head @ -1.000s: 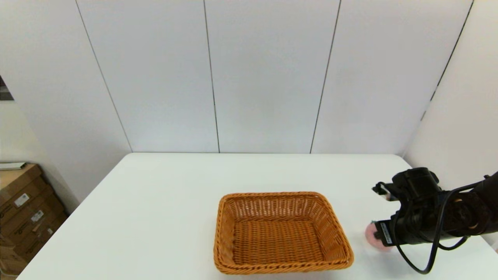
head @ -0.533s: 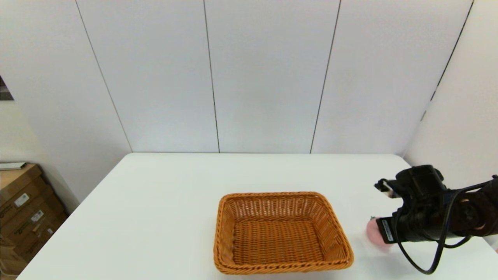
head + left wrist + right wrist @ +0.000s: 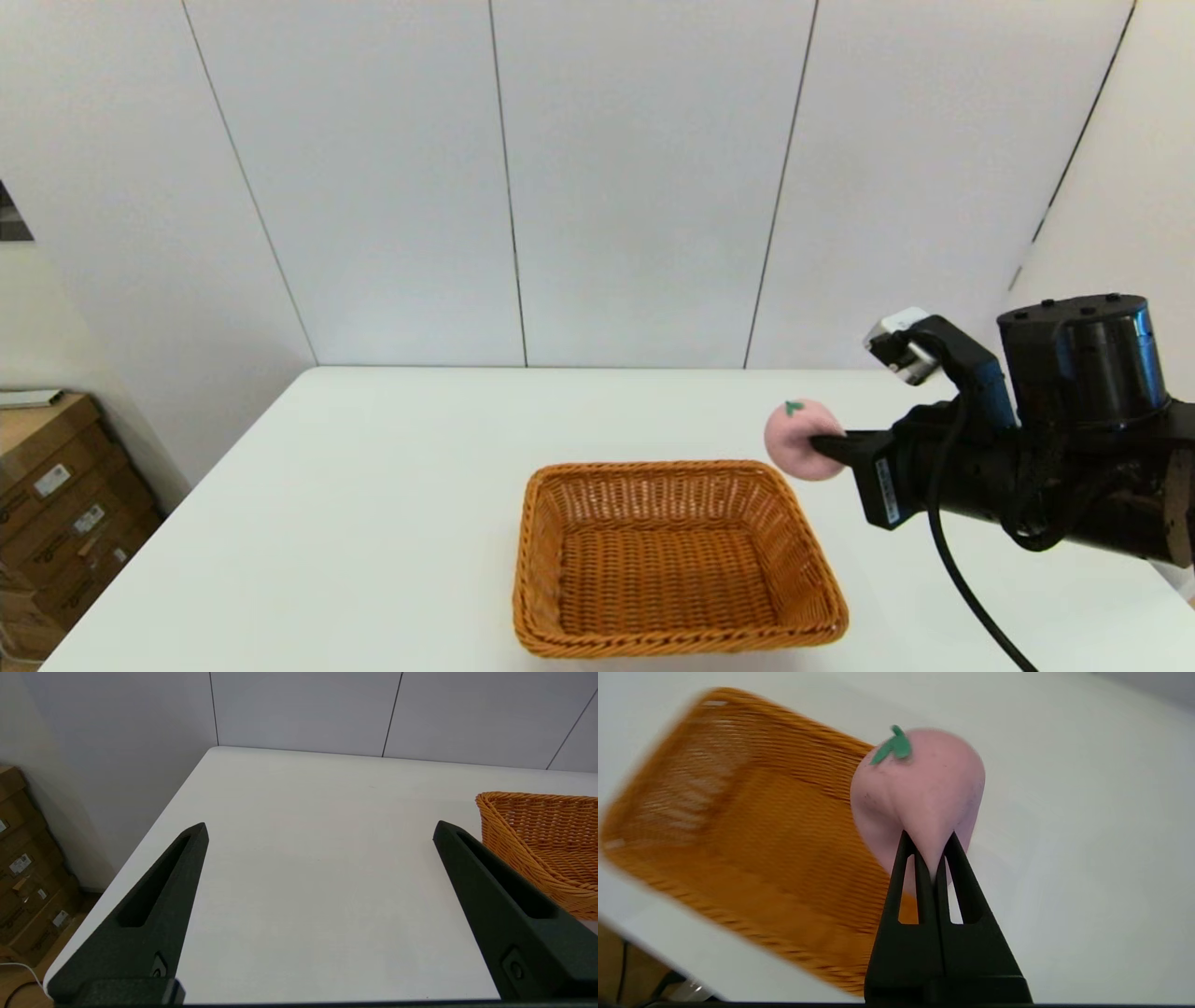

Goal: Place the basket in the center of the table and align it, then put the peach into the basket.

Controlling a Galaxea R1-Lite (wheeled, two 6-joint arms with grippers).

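While the right gripper (image 3: 822,446) pinches the one peach (image 3: 799,439) in the air, one basket (image 3: 672,558) sits left of it on the table (image 3: 401,485). The left gripper (image 3: 320,830) gapes wide near the table's left side

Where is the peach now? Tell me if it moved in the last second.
Yes. The peach rose off the table, held in the right gripper, up and toward the basket's far right corner.

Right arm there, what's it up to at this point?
The right gripper is shut on the peach, pinching its lower end and holding it in the air off the basket's far right corner, not yet over it. The wicker basket sits empty on the white table. The left gripper is parked open over the table to the basket's left.
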